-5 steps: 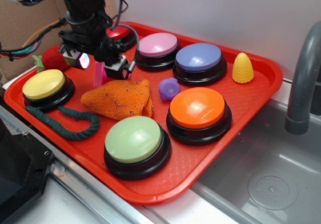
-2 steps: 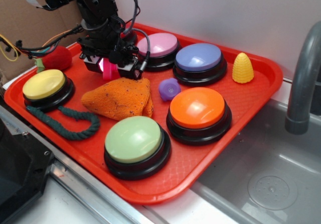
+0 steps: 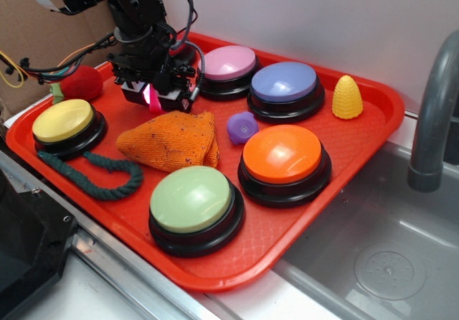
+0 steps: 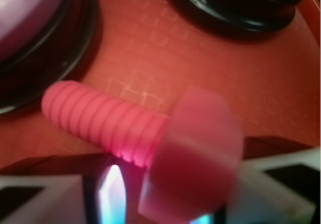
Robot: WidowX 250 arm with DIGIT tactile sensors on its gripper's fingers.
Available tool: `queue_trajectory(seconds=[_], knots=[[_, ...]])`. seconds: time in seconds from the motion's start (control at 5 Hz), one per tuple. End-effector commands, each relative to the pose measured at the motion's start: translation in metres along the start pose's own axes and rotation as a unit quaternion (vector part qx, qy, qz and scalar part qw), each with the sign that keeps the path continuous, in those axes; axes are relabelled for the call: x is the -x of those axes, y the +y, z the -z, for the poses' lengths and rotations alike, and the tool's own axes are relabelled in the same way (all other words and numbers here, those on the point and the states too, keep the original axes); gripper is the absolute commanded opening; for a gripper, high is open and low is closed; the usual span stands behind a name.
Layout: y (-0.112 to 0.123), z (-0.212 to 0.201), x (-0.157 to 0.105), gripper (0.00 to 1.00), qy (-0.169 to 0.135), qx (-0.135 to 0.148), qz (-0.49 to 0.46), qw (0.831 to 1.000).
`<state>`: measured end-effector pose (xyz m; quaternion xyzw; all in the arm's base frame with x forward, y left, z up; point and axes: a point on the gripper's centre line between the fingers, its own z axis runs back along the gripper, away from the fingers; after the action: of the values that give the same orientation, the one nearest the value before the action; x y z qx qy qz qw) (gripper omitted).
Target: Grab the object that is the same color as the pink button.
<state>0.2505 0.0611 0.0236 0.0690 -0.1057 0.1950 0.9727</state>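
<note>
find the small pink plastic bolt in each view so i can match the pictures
Exterior: the small bright pink plastic toy bolt shows as a sliver under the gripper, upper left of the red plastic tray, just above the orange knitted cloth.
Wrist: it fills the lower centre, threaded shaft pointing upper left, head at lower right.
Shared landmark: the pale pink domed button, at the wrist view's top left.

The exterior view looks down from the near side at the whole tray (image 3: 373,130); the wrist view sits close above the tray's (image 4: 150,43) far-left part.
</note>
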Motion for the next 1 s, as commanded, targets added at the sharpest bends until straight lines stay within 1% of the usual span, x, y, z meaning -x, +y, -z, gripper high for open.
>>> queue_trajectory(seconds=[0.0, 0.2, 0.4, 0.6, 0.8], knots=[[0.012, -0.042, -0.001, 0.00, 0.003, 0.016, -0.040, 0.999], [0.008, -0.083, 0.003, 0.00, 0.013, 0.016, -0.052, 0.998], [0.003, -0.116, 0.011, 0.00, 0.065, 0.063, -0.040, 0.995], [0.004, -0.150, 0.022, 0.00, 0.067, 0.093, -0.032, 0.993], [0.004, -0.166, 0.026, 0.00, 0.048, 0.104, -0.026, 0.993]])
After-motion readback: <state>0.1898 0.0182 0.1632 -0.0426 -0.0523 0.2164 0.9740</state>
